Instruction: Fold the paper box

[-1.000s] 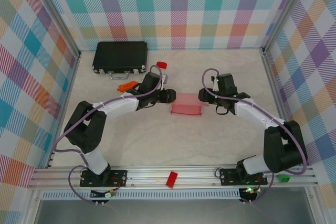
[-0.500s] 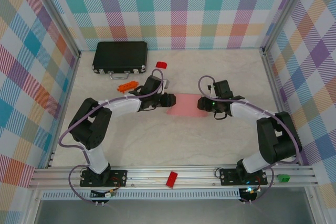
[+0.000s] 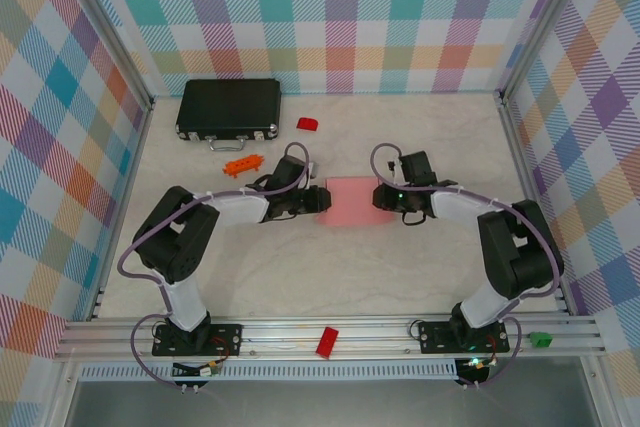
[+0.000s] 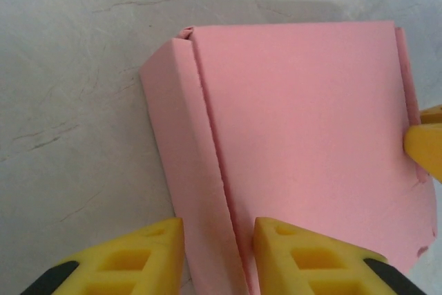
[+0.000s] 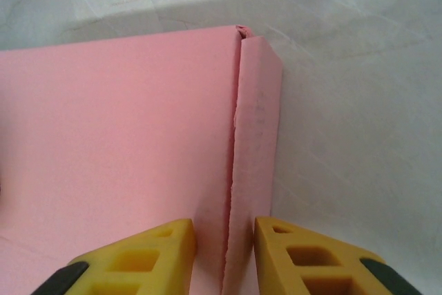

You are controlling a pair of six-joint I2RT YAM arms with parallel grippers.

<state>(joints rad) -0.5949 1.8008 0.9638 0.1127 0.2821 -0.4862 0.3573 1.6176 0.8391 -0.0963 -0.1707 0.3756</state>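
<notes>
The paper box [image 3: 353, 200] is lying flat in the middle of the table [image 3: 300, 277]. It is pink and its big flat side is facing up. The left gripper [image 3: 318, 199] is sitting at the left end of the box. The right gripper [image 3: 385, 197] is sitting at the right end. The box is lying right between the two.

In the left wrist view, the left gripper [image 4: 219, 233] is reaching over the left end of the box. Its yellow fingers [image 4: 138, 257] are standing one on each side of a thin folded flap [image 4: 183, 170]. The fingers are sitting close to the flap. I cannot tell if they are pinching it or only standing beside it. At the other end of the box, a yellow fingertip [image 4: 423, 150] of the right gripper is pressing against the edge.

In the right wrist view, the right gripper [image 5: 224, 233] is doing the same at the right end. Its fingers [image 5: 145, 257] are standing on both sides of the flap [image 5: 255, 122] there. I cannot tell if they are squeezing it.

A black case [image 3: 229, 107] is lying in the far left corner. A small red block [image 3: 307, 124] is lying just right of the case. An orange thing [image 3: 243, 162] is lying between the case and the left arm. Another red block [image 3: 326, 341] is lying on the metal rail [image 3: 120, 339] at the near edge.
</notes>
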